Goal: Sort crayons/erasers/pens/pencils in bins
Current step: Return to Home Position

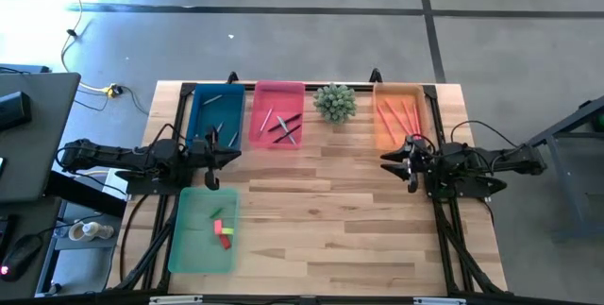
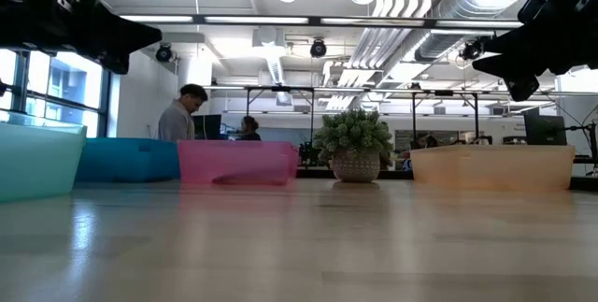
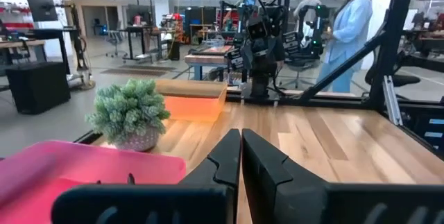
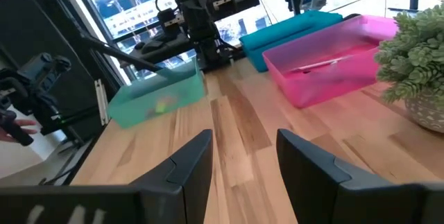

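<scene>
Since the erasers look tiny, light and rubbery, I'd pinch one across its short sides. They lie in the green bin, near the left gripper, whose fingers are together. The right gripper, fingers apart, hovers by the orange bin of thin pink-red sticks; the blue bin shows a grey stick, the pink bin dark and pale ones.

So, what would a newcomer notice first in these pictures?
First, the bright bins along the far edge of the table: blue bin, pink bin and orange bin, with a spiky plant between the last two. A pale-green bin at the near left holds small erasers. The left gripper, shut, and the right gripper, open, hover near the table's sides.
</scene>
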You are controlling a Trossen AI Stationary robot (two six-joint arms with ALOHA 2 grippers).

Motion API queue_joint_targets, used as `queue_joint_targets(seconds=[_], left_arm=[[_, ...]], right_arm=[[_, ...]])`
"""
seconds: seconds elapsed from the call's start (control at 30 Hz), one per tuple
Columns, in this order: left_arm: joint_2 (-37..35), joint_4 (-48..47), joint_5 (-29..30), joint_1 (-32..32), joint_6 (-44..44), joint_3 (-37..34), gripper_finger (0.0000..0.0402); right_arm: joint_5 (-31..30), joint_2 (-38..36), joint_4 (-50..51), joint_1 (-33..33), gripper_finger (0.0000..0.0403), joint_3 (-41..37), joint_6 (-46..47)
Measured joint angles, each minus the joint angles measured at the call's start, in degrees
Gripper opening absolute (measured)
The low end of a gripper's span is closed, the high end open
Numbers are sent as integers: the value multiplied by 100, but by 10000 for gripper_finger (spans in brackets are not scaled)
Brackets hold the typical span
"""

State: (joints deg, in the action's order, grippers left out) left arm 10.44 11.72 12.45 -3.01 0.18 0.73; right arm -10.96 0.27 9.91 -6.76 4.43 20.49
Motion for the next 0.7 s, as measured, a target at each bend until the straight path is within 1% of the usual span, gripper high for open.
queue_joint_targets(seconds=[0.3,0.7], left_arm=[[0,0,-2,2,-289,0,4],[0,0,-2,2,-299,0,5]], right_arm=[[-13,2,2,0,153,0,0],[-15,2,4,-1,153,0,-1]])
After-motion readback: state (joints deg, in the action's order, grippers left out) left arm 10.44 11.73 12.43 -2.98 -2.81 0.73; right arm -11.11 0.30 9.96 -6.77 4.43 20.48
